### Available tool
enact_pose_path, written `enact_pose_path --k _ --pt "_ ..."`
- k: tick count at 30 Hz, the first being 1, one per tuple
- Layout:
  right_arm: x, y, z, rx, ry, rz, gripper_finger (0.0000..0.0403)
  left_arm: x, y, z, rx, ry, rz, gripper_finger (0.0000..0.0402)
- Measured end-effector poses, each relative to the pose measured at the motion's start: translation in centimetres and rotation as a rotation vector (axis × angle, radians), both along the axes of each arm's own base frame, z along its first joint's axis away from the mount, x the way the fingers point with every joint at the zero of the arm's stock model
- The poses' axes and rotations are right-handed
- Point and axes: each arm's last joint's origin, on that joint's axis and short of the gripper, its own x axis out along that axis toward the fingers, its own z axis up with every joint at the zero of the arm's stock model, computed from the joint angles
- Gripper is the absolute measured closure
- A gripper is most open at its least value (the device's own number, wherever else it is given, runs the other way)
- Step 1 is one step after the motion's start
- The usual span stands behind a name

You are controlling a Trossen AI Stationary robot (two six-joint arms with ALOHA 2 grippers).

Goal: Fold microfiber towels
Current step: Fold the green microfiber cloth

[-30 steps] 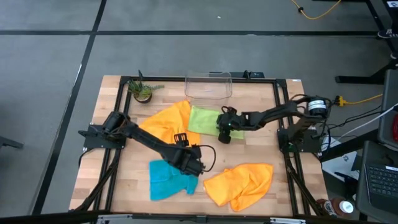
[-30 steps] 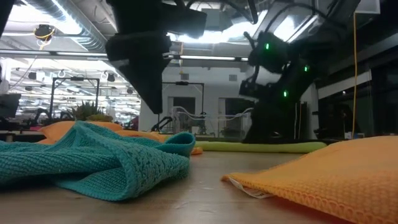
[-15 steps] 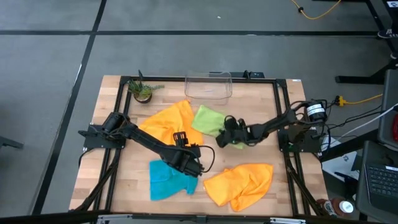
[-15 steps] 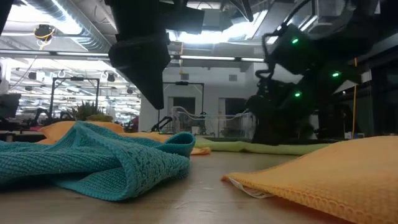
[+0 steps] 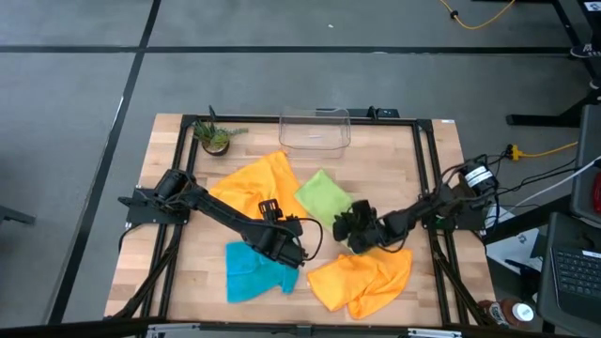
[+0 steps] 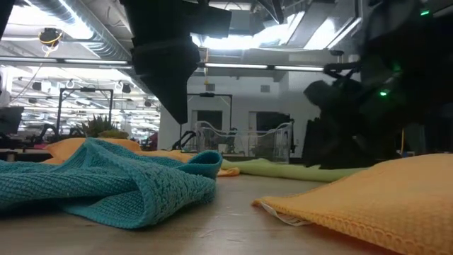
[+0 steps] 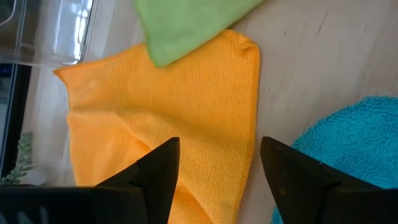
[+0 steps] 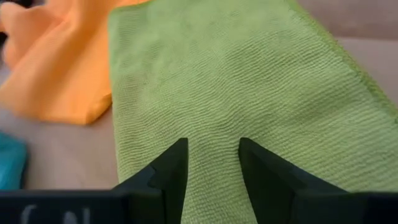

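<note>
The right end effector (image 5: 352, 225) sits low near the middle of the surface (image 5: 432, 169). Its two fingers (image 8: 165, 177) are apart over the lime green towel (image 5: 323, 193), with no cloth caught between them. The green towel lies spread out toward the back, and one corner rests on top of the back orange towel (image 5: 249, 183).

The left end effector (image 5: 286, 246) hangs just above the teal blue towel (image 5: 252, 270). Its fingers (image 7: 158, 168) are wide apart and hold nothing.

The front orange towel (image 5: 362, 277) lies bunched up just beside the right end effector, near the front edge of the surface. The teal towel is crumpled too, at the front left.

A clear plastic bin (image 5: 315, 130) stands at the back edge. A small plant (image 5: 216, 137) stands in the back left corner. Bare wood shows between the green towel and the bin, and along the right side.
</note>
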Motion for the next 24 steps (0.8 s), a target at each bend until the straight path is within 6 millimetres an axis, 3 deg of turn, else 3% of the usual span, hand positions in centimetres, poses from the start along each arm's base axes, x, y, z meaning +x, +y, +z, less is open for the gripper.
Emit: enact_pose_path --k 9,12,16,24 --pt "0.8 0.8 2.6 -0.197 -0.016 0.106 0.0254 -0.1 0.0 0.0 0.02 0.007 -0.006 0.0184" --pt "1.4 1.1 3.8 -0.336 0.066 0.266 0.0254 -0.1 0.0 0.0 0.022 0.008 -0.007 0.0184" --pt "1.7 1.4 3.9 -0.456 0.214 0.559 0.0254 -0.1 0.0 0.0 0.022 0.009 -0.007 0.0184" --pt "1.7 -2.4 2.6 -0.31 0.458 0.699 0.0254 -0.1 0.0 0.0 0.021 0.008 -0.008 0.0184"
